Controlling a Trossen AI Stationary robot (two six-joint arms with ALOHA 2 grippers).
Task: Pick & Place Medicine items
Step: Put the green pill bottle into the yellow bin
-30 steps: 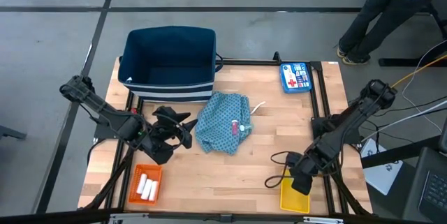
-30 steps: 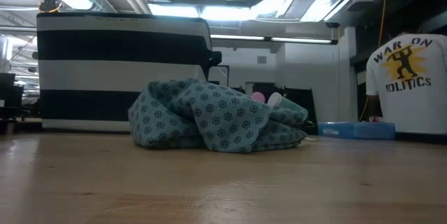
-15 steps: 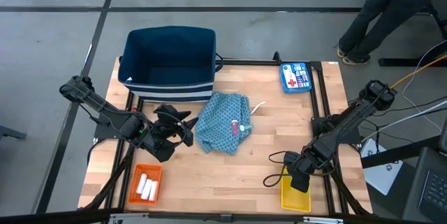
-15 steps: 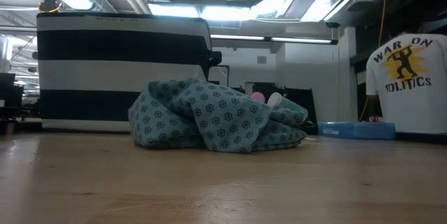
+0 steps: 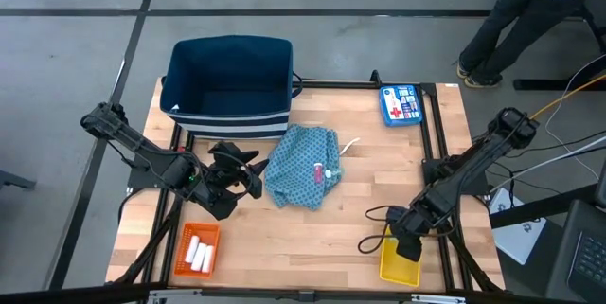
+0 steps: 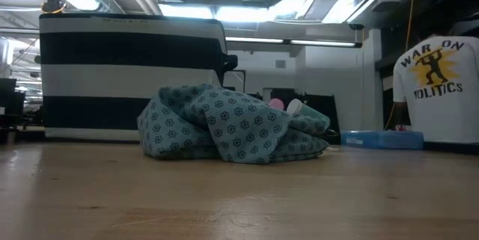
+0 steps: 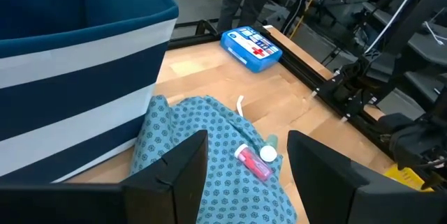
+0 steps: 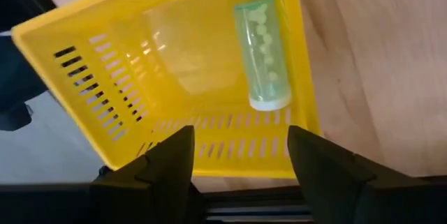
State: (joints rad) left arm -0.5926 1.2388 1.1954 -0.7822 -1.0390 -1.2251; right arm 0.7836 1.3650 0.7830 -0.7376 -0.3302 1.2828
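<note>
A pink-red tube and a white-capped piece lie on top of the crumpled teal cloth. A thin white stick lies by the cloth's right edge. My left gripper hovers open just left of the cloth, with its fingers pointing toward the tube. A pale green tube lies on the floor of the yellow basket. My right gripper is open above that basket. White tubes lie in the orange basket.
A navy bin with white stripes stands at the far left of the table. A flat blue box with a red cross lies at the far right. Black cable loops near the yellow basket. A person stands beyond the far right corner.
</note>
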